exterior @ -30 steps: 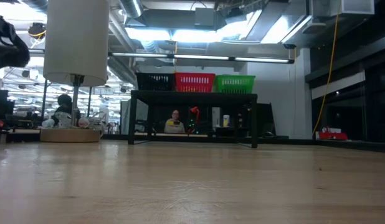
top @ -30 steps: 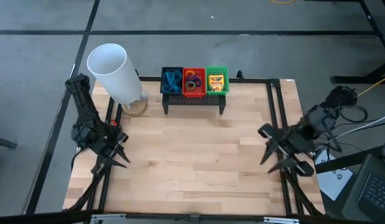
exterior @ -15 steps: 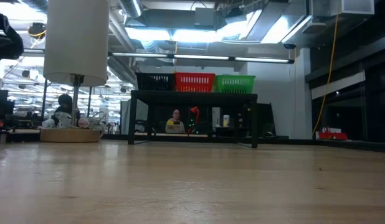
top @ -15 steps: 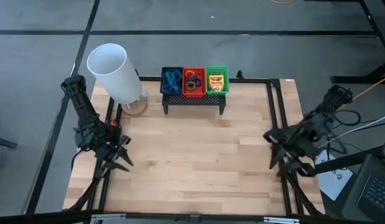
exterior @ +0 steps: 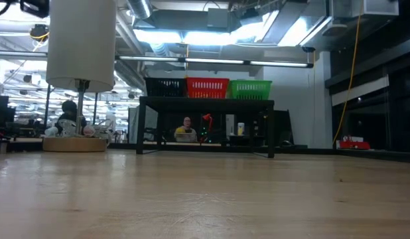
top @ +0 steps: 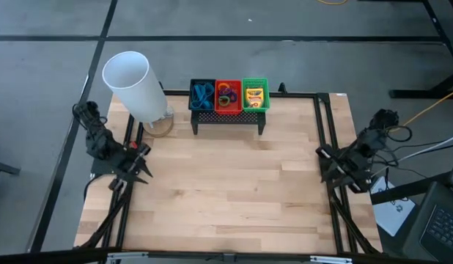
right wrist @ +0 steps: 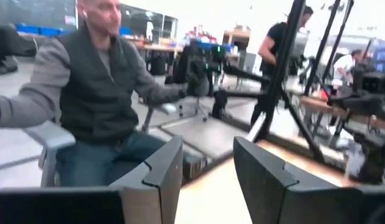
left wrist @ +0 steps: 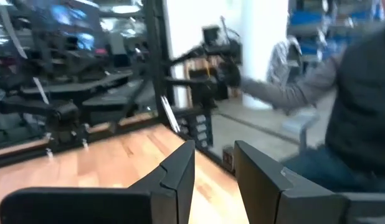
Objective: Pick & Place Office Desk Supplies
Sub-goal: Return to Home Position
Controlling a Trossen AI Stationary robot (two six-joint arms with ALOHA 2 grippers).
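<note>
Three small mesh baskets stand in a row on the wide black mesh stand [top: 228, 119] at the table's far edge. The black basket [top: 202, 95] holds blue-handled scissors, the red basket [top: 228, 95] holds purple and orange loops, and the green basket [top: 255, 94] holds a yellow-and-green crayon box. The same row of baskets [exterior: 207, 87] shows in the low view. My left gripper [top: 138, 163] [left wrist: 214, 165] hangs open over the table's left edge. My right gripper [top: 330, 167] [right wrist: 208, 162] hangs open over the right edge. Both are far from the baskets.
A big white cylinder [top: 131, 84] stands upright on a round wooden base at the far left corner. Black frame rails run along the table's left and right sides. Bare wood [top: 226, 183] spreads between the arms. A seated person [right wrist: 96, 93] is beyond the table.
Both arms have drawn back toward their own sides of the table, and each gripper has moved a little toward the far edge. The gap between the fingertips of the left gripper has widened slightly. The baskets and stand have stayed still.
</note>
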